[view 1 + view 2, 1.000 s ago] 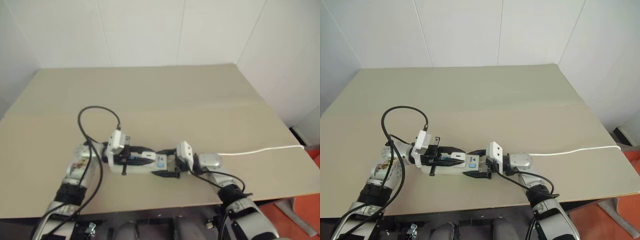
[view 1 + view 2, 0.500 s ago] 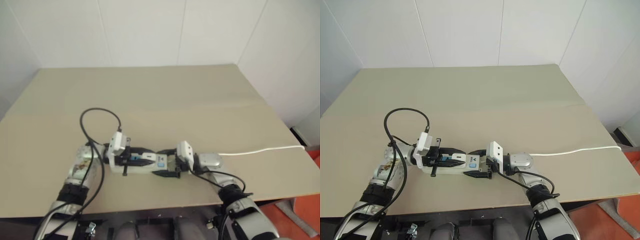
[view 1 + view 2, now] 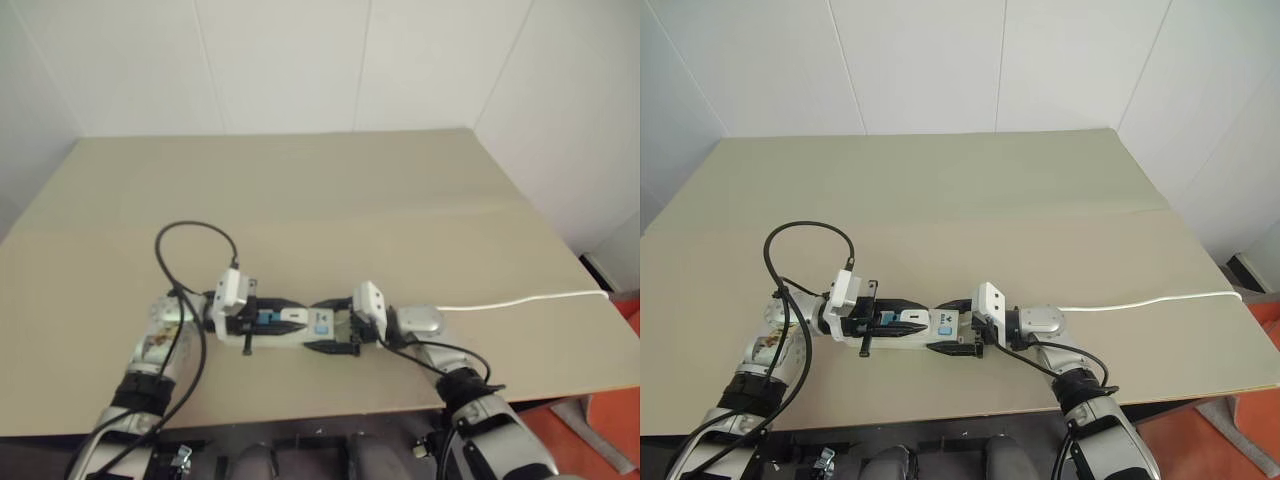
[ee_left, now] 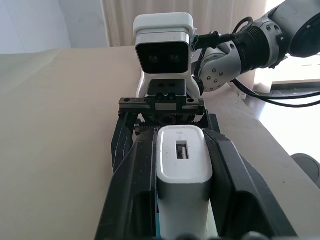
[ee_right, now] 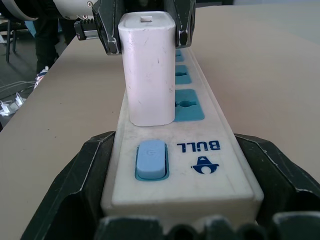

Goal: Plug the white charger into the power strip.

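Charger, small white block, stands upright on the power strip, base touching the strip's top just past the blue switch. My left gripper is clenched on the charger, black fingers pressing its two sides. My right gripper grasps the strip's right end, w/ jaws spread wide around the bar. Strip lies left-to-right near the table's near edge; its thin white cord runs off to the right.

Changed over the last sec: in the head views my left gripper & the charger sit a touch lower & closer onto the strip than before, w/ more of a blue socket showing beside them. Right gripper hasn't shifted. Black cable on my left arm loops slightly differently.

Meaning for the task, my judgement: charger looks seated or nearly seated in a socket; can't tell if the pins are fully in, as the base hides them. Likely last step: check seating, then let go.
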